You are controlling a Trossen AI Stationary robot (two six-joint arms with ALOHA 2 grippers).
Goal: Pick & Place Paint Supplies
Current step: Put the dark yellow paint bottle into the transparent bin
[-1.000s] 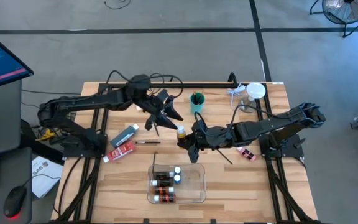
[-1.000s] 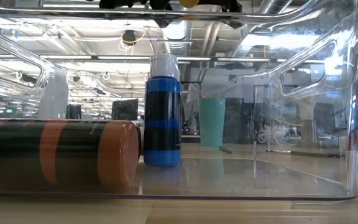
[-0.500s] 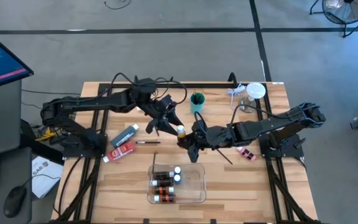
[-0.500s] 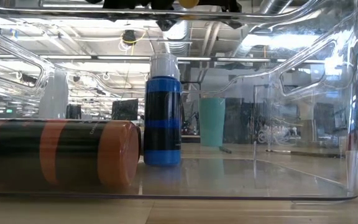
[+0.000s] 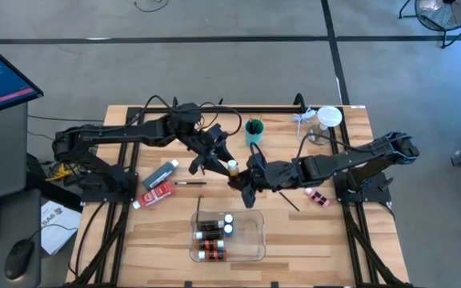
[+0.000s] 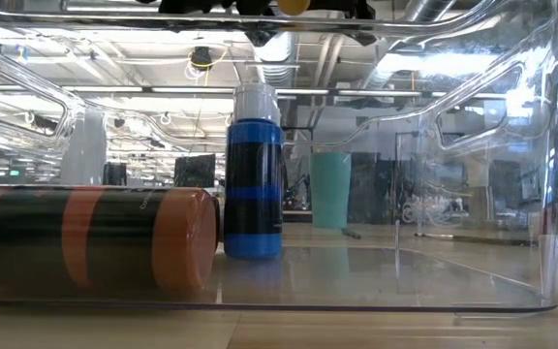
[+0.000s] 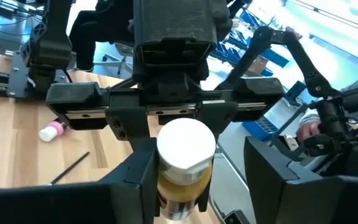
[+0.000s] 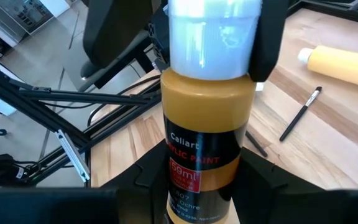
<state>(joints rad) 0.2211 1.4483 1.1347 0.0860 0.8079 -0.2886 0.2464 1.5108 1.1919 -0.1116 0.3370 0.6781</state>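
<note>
Bottle (image 8: 207, 124) with an ochre body and white cap is held between both arms above the middle of the worktop (image 5: 310, 240), upright in the wrist views. Right gripper (image 5: 242, 182) has its jaws closed on the lower body of this bottle, label facing its wrist camera. Left gripper (image 5: 224, 160) sits at the cap end: its jaws stand on either side of the white cap, part open, with a clear gap between the cap and the right-hand finger; a firm grip cannot be confirmed.

Clear tray (image 5: 250, 240) lies at 6 o'clock from the two grippers, near the front edge. It contains several small white-capped paint bottles (image 5: 210, 232); in the low view an orange-and-dark bottle (image 6: 95, 237) lies on its side and a blue bottle (image 6: 253, 174) stands upright just beside it.

Red tube (image 5: 157, 194) and grey tube (image 5: 161, 173) lie at 9 o'clock from the grippers, with a thin brush (image 5: 189, 183) just beside them. White-capped small pink bottle (image 5: 318, 196) and another brush (image 5: 286, 200) lie at 3 o'clock. Teal cup (image 5: 254, 133) stands at 12 o'clock, holding dark-handled brushes.
</note>
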